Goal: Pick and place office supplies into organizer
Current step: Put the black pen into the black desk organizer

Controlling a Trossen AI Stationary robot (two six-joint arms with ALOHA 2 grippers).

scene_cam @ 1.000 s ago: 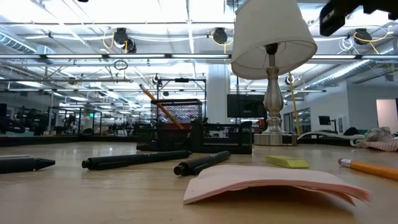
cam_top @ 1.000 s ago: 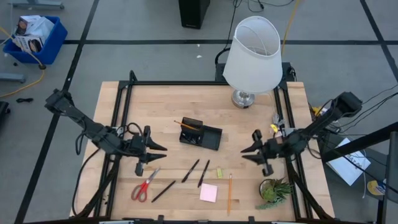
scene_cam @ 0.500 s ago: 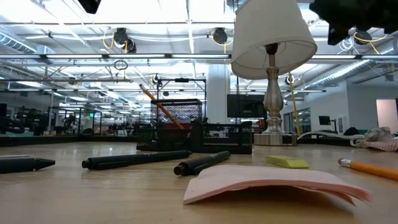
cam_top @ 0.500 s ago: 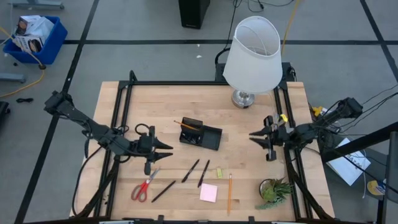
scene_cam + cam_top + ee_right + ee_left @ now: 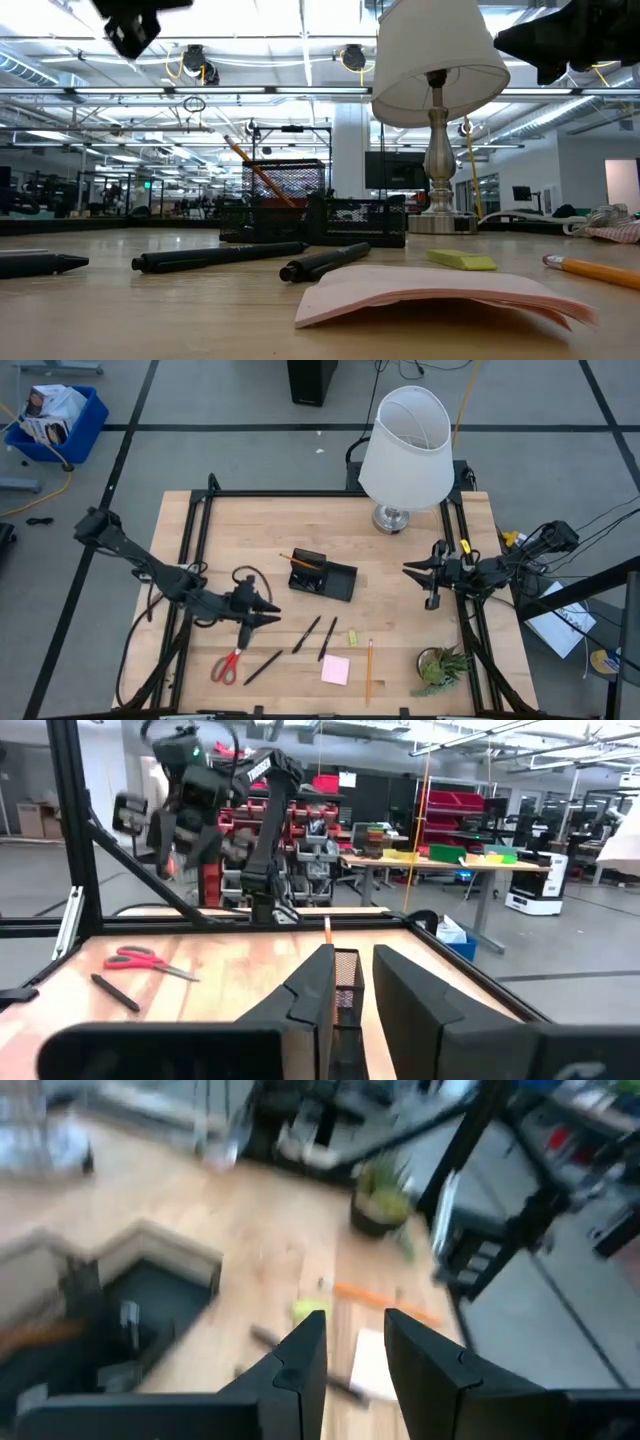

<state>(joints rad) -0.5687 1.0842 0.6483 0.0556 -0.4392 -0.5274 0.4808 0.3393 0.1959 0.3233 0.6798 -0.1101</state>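
Note:
The black organizer (image 5: 322,577) stands mid-table, and an orange pencil (image 5: 255,170) leans in its taller section. On the wood nearer the near edge lie the red-handled scissors (image 5: 228,663), three black pens (image 5: 262,666) (image 5: 306,633) (image 5: 327,638), a yellow-green eraser (image 5: 352,636), a pink sticky pad (image 5: 336,670) and a second orange pencil (image 5: 369,670). My left gripper (image 5: 272,612) hovers open and empty above the table, between the organizer and the scissors. My right gripper (image 5: 406,570), also open and empty, hovers to the right of the organizer.
A white-shaded lamp (image 5: 405,445) stands at the far edge, right of centre. A small green potted plant (image 5: 440,665) sits at the near right corner. Black frame rails (image 5: 195,560) run along both table sides. Bare wood lies far-left of the organizer.
My left gripper has moved toward the table's right and near edge, closer to the pens and scissors, and has dropped lower. My right gripper has drawn back toward the far edge and slightly right, away from the pens. No object has moved.

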